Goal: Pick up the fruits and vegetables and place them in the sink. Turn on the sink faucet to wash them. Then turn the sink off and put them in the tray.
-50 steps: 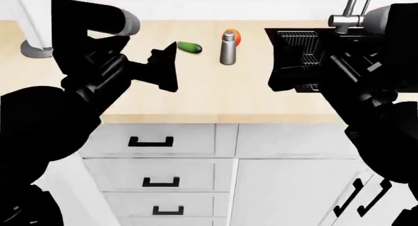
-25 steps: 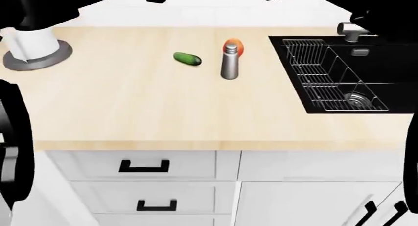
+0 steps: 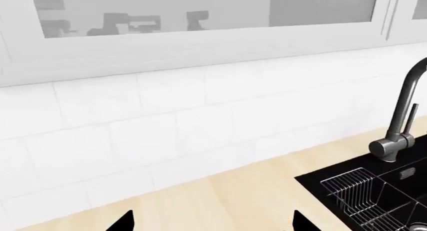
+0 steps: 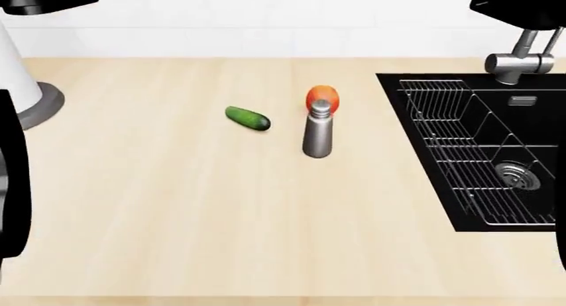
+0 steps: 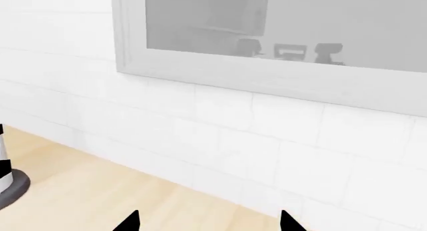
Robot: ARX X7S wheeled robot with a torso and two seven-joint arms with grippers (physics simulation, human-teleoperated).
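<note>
A dark-green cucumber [image 4: 248, 118] lies on the wooden counter. To its right a round red-orange fruit [image 4: 323, 94] sits just behind a steel shaker [image 4: 319, 132]. The black sink [image 4: 544, 124] is at the right, its steel faucet [image 4: 521, 57] at its back edge; the left wrist view also shows the faucet [image 3: 400, 123] and sink [image 3: 313, 179]. My left gripper [image 3: 212, 225] and right gripper [image 5: 210, 223] are held high over the counter, both open, nothing between their tips. Neither gripper shows in the head view. The tray is out of view.
A wire rack [image 4: 442, 130] lines the sink's left side, beside a round drain [image 4: 517, 173]. A white cylinder on a grey round base [image 4: 40, 104] stands at the counter's left. Tiled wall and upper cabinets [image 5: 267, 41] lie ahead of both wrists.
Both arms rose out of the head view, leaving only dark edges. The head view moved in over the counter; the drawers below dropped out of sight.
</note>
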